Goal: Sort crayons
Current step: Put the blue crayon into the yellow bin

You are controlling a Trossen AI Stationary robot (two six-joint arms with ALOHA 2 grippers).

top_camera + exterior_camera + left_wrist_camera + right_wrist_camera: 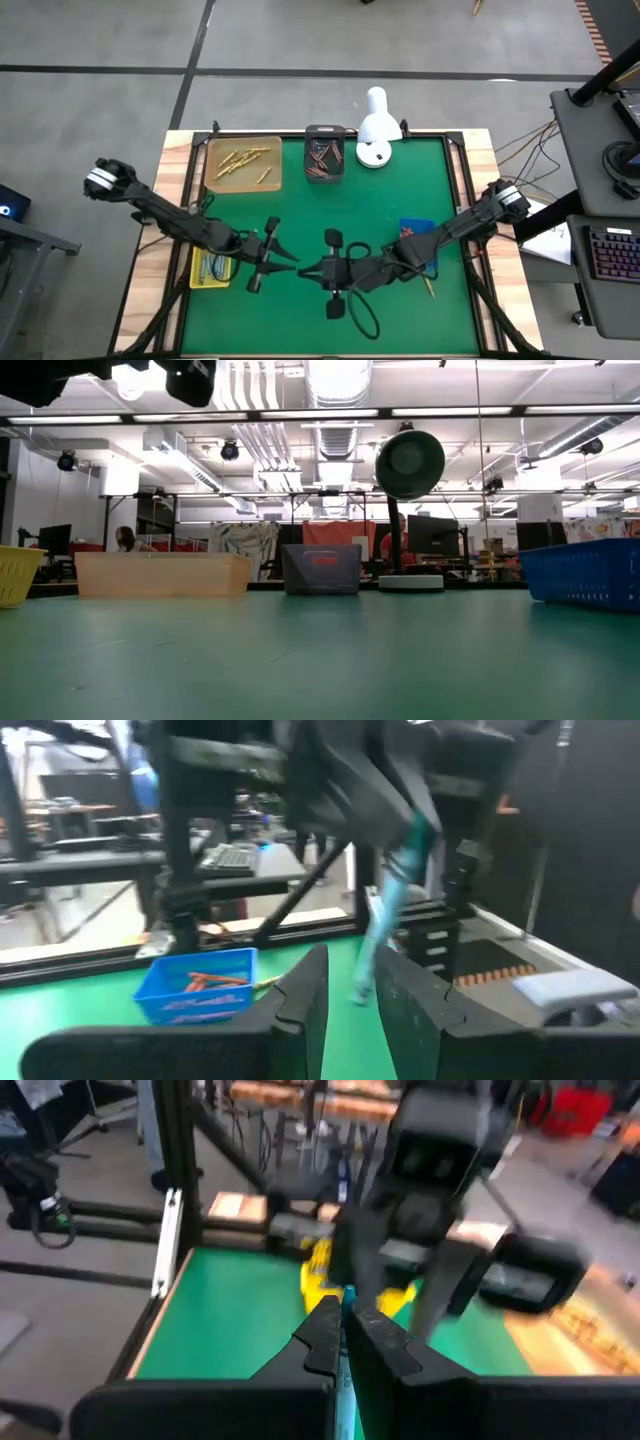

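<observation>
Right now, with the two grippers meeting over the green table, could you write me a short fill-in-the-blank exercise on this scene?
The thin teal crayon is pinched by the gripper of the ___ arm.
The left gripper faces it with fingers ___.
The tray nearest the white desk lamp is dark ___.
Missing words: right; open; grey.
</observation>
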